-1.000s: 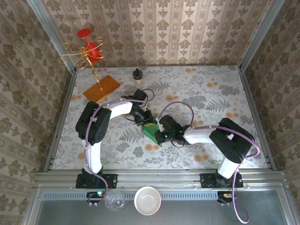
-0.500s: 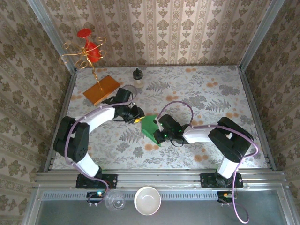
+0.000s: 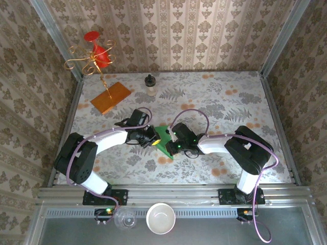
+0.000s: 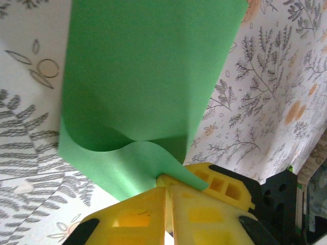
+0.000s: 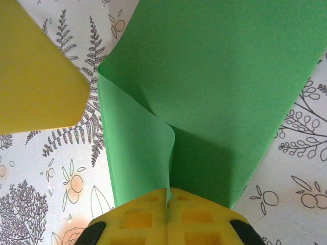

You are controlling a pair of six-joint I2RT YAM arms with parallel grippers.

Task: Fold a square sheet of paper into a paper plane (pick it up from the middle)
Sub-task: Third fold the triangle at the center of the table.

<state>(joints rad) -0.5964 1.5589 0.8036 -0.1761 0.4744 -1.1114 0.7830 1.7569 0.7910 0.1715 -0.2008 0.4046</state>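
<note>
The square sheet of paper (image 3: 165, 138) is bright green, creased and curled, and lies at the middle of the flowered table. My left gripper (image 3: 152, 139) is at its left edge. In the left wrist view the yellow jaws (image 4: 167, 189) are nearly shut, just short of a curled corner of the sheet (image 4: 148, 66). My right gripper (image 3: 172, 144) is at the sheet's right side. Its jaws (image 5: 168, 191) are shut, with a raised fold of the sheet (image 5: 219, 76) running into the seam between them. A left fingertip (image 5: 36, 76) shows at the upper left of the right wrist view.
An orange-brown board (image 3: 111, 97) with a gold wire stand and a red piece (image 3: 97, 51) sits at the back left. A small dark-capped bottle (image 3: 149, 82) stands at the back. A white bowl (image 3: 161, 218) and a clear glass (image 3: 125, 219) sit below the table's near rail.
My left arm pulled back to the left, then came in to the sheet's left edge, its jaws nearly shut. The right gripper kept its hold and hardly moved.
</note>
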